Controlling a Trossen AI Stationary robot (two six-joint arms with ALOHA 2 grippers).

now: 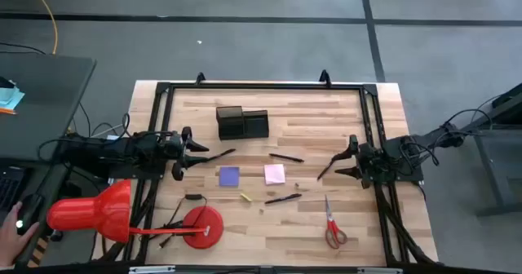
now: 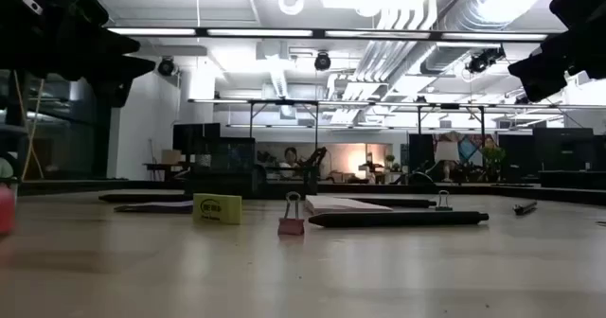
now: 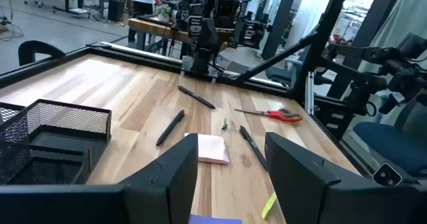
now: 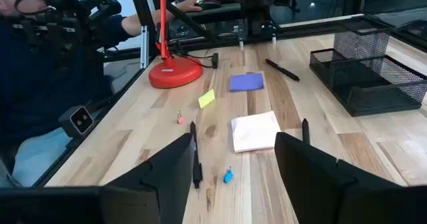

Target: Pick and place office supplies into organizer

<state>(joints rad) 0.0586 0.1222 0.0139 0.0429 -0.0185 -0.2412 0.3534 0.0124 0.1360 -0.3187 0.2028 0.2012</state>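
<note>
The black mesh organizer stands near the table's far edge. On the wood lie a purple pad, a pink pad, a tiny yellow piece, several black pens such as one, and red-handled scissors near the right front. My left gripper hovers open at the left, its fingers framing the pink pad from afar. My right gripper hovers open at the right, facing the pads.
A red desk lamp leans over the front left corner, its round base on the table. Small binder clips lie between the pens. A black frame rims the table. A person sits beyond the left side.
</note>
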